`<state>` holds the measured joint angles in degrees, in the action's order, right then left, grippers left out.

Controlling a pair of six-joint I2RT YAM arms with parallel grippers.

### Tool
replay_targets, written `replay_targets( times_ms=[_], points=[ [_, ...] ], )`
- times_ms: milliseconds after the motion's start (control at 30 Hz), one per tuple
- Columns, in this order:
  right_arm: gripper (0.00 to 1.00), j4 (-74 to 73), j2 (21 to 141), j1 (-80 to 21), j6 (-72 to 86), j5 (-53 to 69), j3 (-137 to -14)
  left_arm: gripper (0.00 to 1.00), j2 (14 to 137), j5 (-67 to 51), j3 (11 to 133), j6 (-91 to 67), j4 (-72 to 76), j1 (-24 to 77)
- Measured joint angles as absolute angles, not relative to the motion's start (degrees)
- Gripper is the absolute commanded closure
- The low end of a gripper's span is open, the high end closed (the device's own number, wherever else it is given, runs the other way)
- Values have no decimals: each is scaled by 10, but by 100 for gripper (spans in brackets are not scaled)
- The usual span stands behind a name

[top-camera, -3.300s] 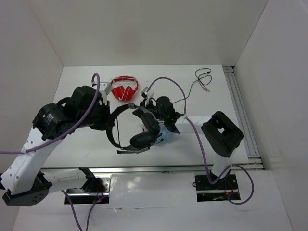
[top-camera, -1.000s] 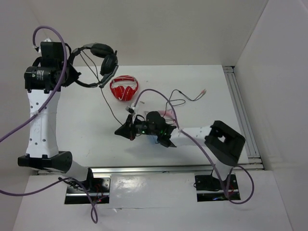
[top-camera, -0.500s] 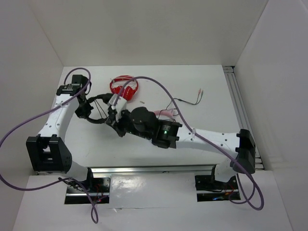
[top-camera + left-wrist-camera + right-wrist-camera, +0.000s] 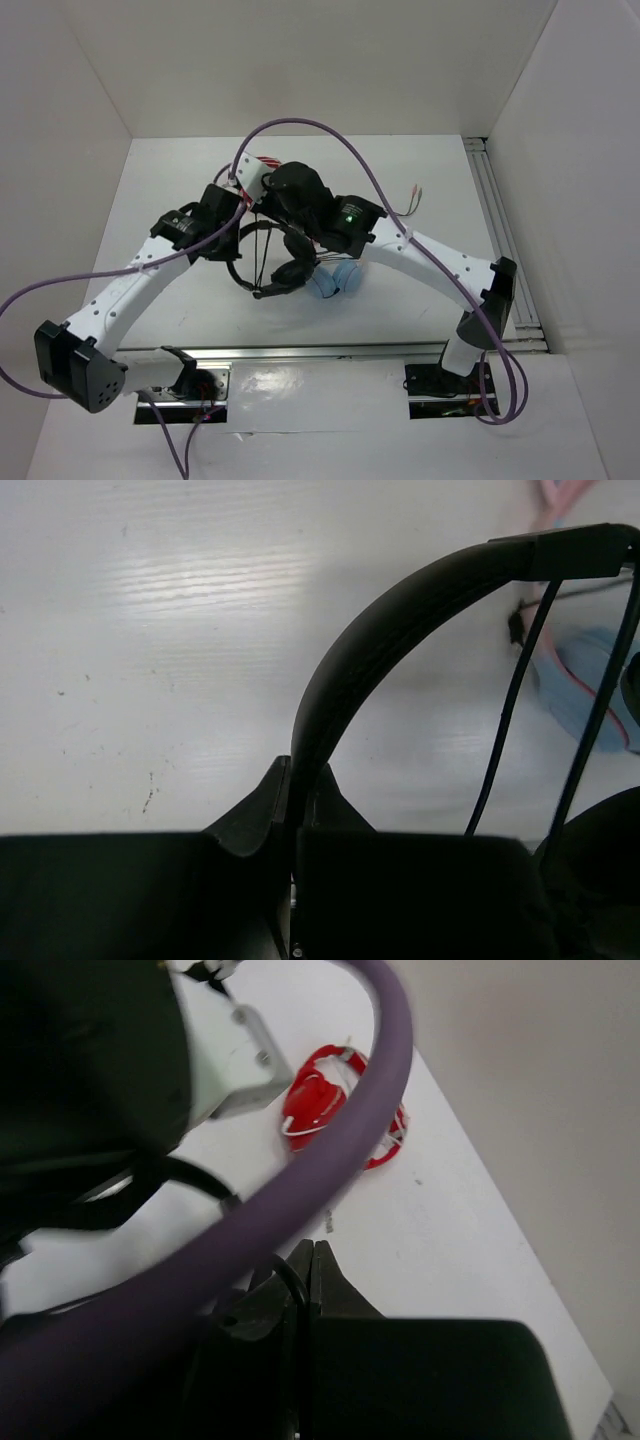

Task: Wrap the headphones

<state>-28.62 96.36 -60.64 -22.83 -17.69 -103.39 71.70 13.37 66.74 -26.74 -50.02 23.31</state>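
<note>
The black headphones (image 4: pixel 272 262) hang between both arms at the table's middle, with one ear cup (image 4: pixel 291 272) low. My left gripper (image 4: pixel 232 240) is shut on the thin headband (image 4: pixel 340 680), which arcs up and right from the jaws (image 4: pixel 303 780). Two strands of thin black cable (image 4: pixel 510 710) run beside the headband. My right gripper (image 4: pixel 268 205) is just behind the headset. Its jaws (image 4: pixel 310 1260) are shut on a loop of the thin cable (image 4: pixel 290 1275). The coloured plugs (image 4: pixel 415 195) lie at the back right.
Red-and-white headphones (image 4: pixel 330 1100) lie on the table beyond my right gripper, mostly hidden from above (image 4: pixel 262 160). Blue-and-pink headphones (image 4: pixel 335 280) lie under the right arm, right of the black ear cup. Purple arm cables (image 4: pixel 350 165) loop overhead. A rail (image 4: pixel 500 230) runs along the right edge.
My left gripper has moved down with the headset. My right wrist has moved up, above the headset. The blue-and-pink headphones now show under the right arm.
</note>
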Motion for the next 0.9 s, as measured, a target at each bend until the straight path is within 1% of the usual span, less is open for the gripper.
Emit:
replay_targets(
  times_ms=[100,200,300,400,500,567,600,633,667,733,800,867,900],
  points=[
    [100,-266,956,-590,-252,-204,-990,100,690,138,667,-269,-519,285],
    [100,-237,950,-546,-252,-199,-941,100,644,143,672,-274,-551,329],
    [100,-221,950,-494,-238,-155,-897,100,593,152,701,-283,-558,348],
    [100,-198,949,-461,-216,-77,-884,100,554,160,736,-287,-558,354],
    [87,-160,938,-451,-189,13,-885,100,543,160,754,-286,-582,354],
    [86,-139,932,-438,-170,73,-885,100,543,154,777,-283,-611,356],
    [80,-126,932,-430,-159,99,-884,100,543,146,794,-281,-625,357],
    [76,-107,932,-421,-143,127,-879,100,542,137,811,-279,-635,358],
    [66,-88,932,-413,-125,151,-871,100,542,126,834,-273,-645,359],
    [44,-24,932,-404,-84,194,-836,100,542,102,881,-267,-663,362],
    [37,48,936,-410,-39,225,-788,100,541,85,928,-268,-677,366],
    [28,121,944,-432,0,248,-738,100,543,81,964,-271,-680,366],
    [26,153,955,-448,20,258,-721,100,543,81,978,-273,-684,366]
  ],
)
